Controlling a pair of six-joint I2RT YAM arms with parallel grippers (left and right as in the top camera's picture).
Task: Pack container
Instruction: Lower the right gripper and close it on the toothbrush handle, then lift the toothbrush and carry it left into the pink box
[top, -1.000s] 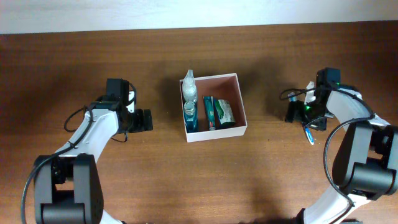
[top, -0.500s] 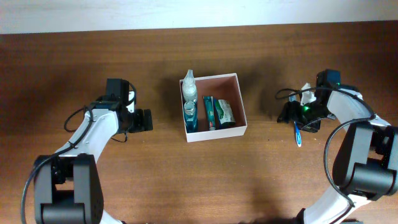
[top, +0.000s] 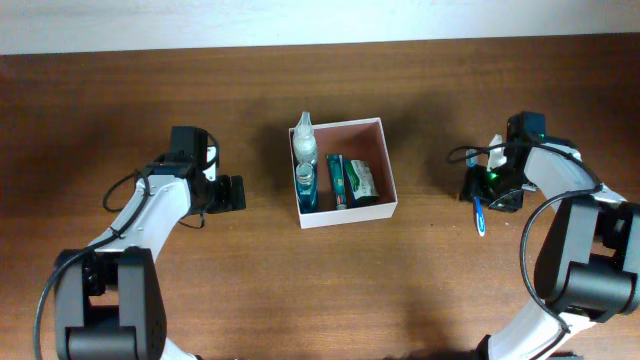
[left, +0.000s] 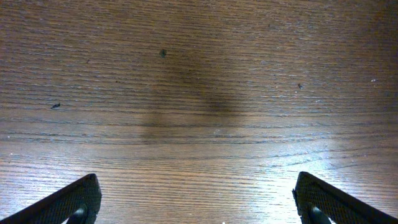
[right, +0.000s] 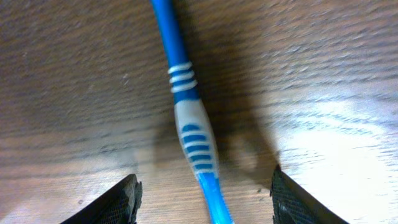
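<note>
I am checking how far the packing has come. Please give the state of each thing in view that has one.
container: open-top, partly filled.
clear bottle: inside the container, left side.
teal bottle: inside the container, left side.
green packet: lying inside the container.
toothbrush: flat on the table, not gripped.
left gripper: open, holding nothing.
right gripper: open, one finger on each side of the toothbrush.

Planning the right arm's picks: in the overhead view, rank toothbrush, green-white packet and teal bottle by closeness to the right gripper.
1. Toothbrush, at the right gripper.
2. Green-white packet, right part of the container.
3. Teal bottle, container's left part.
</note>
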